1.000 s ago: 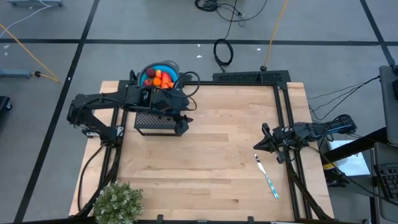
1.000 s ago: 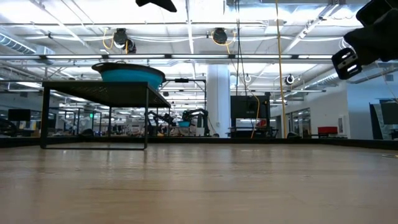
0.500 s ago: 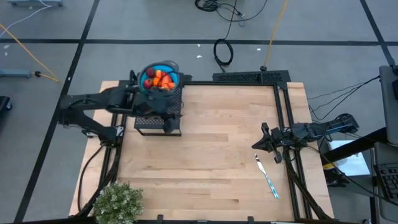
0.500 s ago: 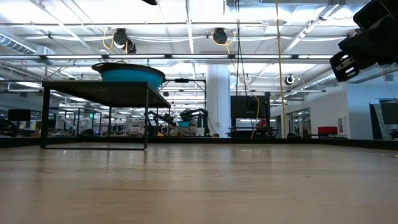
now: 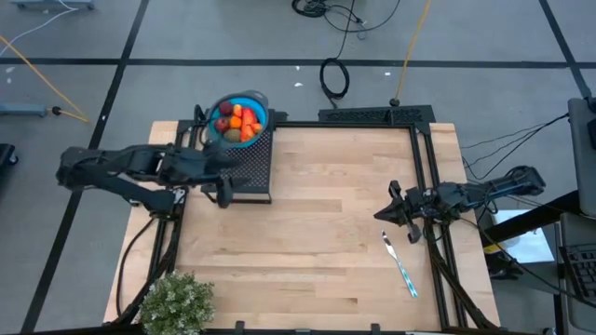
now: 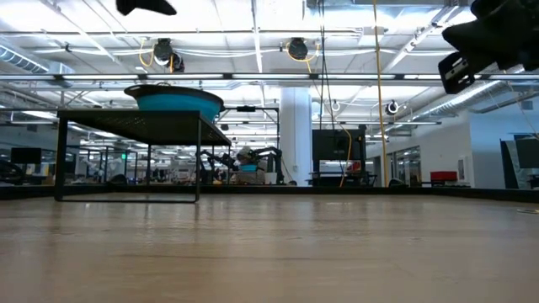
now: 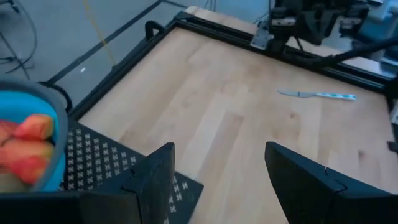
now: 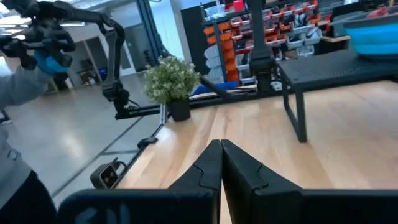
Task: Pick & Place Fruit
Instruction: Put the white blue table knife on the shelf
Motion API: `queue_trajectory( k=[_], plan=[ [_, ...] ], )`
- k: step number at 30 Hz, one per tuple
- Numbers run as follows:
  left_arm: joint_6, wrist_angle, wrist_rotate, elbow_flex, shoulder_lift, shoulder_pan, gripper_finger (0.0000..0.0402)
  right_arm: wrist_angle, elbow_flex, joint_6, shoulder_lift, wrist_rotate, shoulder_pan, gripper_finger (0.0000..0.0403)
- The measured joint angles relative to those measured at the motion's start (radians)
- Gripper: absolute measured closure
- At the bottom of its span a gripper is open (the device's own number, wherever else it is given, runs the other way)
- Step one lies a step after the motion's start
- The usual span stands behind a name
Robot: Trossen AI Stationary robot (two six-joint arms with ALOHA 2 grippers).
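The fruit [image 5: 237, 121], red, orange and olive-brown pieces, lies in a blue bowl [image 5: 259, 100]. The bowl stands on the far end of a black perforated stand [image 5: 253, 166]. In the left wrist view the fruit [image 7: 28, 146] shows in the bowl [image 7: 59, 115] beside the stand's top [image 7: 102, 158]. My left gripper [image 5: 226, 191] hangs open and empty at the stand's near left corner, above the table [image 7: 217, 180]. My right gripper [image 5: 382, 214] is shut and empty near the table's right edge [image 8: 221, 165].
A slim white and blue utensil [image 5: 400, 265] lies on the wood just in front of my right gripper. A bushy green plant [image 5: 177, 302] stands at the near left corner. A black frame [image 5: 372, 116] runs along the far and right edges. A person's sleeve [image 8: 18, 93] shows beyond the table.
My left gripper has drawn back from over the stand's near right part toward the table's left edge, keeping its height and staying open and empty. With the arm gone from above it, the bowl of fruit shows in full.
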Motion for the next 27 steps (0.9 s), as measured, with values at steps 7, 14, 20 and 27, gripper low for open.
queue_trajectory(
  k=[7,14,20,27],
  plan=[
    [0.009,0.145,0.0,-0.226,-0.194,-0.027,0.0151,-0.03,0.128,-0.003,0.139,0.022,0.0,0.0403],
    [0.049,0.284,0.003,-0.426,-0.371,-0.057,0.0151,-0.191,0.299,0.002,0.311,0.017,0.0,0.0403],
    [0.048,0.308,0.004,-0.532,-0.482,-0.077,0.0151,-0.384,0.447,0.028,0.446,-0.018,0.012,0.0403],
    [0.06,0.326,0.006,-0.616,-0.59,-0.086,0.0151,-0.581,0.575,0.137,0.585,-0.038,0.058,0.0403]
  ],
)
